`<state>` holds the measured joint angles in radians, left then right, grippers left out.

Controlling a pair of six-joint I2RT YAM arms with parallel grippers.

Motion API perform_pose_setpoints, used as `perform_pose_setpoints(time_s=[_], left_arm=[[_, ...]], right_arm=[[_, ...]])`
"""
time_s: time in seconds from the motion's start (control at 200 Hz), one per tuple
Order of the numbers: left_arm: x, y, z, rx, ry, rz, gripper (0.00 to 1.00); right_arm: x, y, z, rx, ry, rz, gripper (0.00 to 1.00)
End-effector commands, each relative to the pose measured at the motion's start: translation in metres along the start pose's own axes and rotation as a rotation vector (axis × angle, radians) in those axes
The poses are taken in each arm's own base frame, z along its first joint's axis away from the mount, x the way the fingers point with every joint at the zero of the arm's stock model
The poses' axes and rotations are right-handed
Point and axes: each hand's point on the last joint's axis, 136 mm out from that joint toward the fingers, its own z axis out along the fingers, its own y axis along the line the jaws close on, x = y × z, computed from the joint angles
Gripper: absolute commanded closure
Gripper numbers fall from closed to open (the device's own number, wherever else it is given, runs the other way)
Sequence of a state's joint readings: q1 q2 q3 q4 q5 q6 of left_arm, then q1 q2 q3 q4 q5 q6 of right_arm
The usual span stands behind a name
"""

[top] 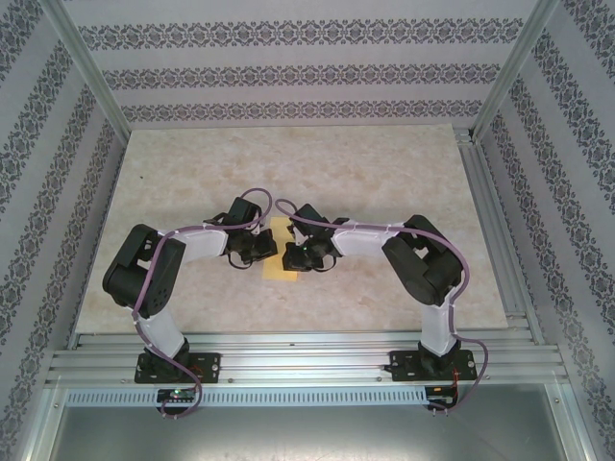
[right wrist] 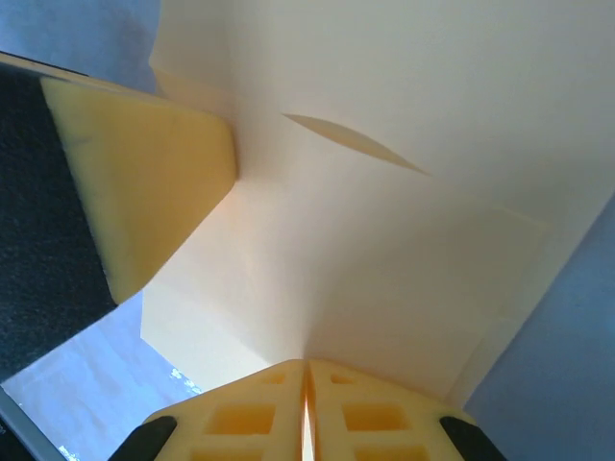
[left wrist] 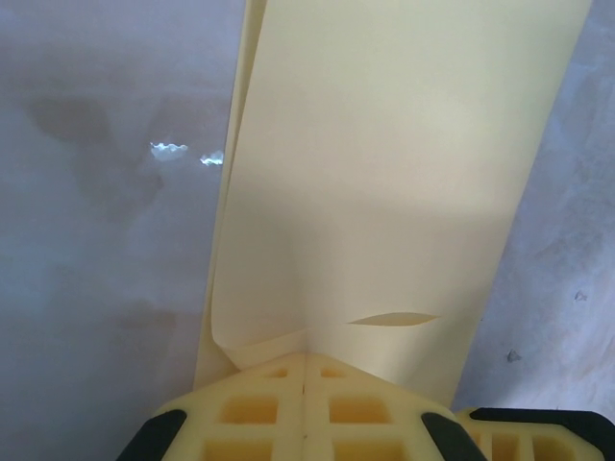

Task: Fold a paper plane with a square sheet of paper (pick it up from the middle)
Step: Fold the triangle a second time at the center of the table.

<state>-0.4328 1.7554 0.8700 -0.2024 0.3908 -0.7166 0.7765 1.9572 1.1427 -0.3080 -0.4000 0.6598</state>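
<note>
My left tool (top: 266,252) clenched the sheet of paper (top: 280,273) mid-frame, with my right tool at it from the opposite side, still slightly open. Its long axis ran top-to-bottom between them.

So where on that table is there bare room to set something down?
The far table, beyond the left gripper and right gripper up to the back wall, is bare; so are the strips along its side edges. The centre is crowded: both are at the yellow paper.
</note>
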Motion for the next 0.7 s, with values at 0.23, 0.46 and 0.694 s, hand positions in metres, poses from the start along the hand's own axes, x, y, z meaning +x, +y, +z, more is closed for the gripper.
perform_pose_setpoints(time_s=[0.23,0.46,0.694], left_arm=[[0.025,0.043,0.015,-0.163,0.063,-0.045,0.93],[0.022,0.036,0.01,-0.141,0.049,-0.031,0.93],[0.018,0.001,-0.005,-0.009,0.011,0.042,0.88]], right_arm=[[0.059,-0.027,-0.005,0.06,0.124,0.022,0.89],[0.06,-0.029,-0.008,0.076,0.117,0.022,0.9],[0.055,-0.036,-0.003,0.113,0.099,0.038,0.92]])
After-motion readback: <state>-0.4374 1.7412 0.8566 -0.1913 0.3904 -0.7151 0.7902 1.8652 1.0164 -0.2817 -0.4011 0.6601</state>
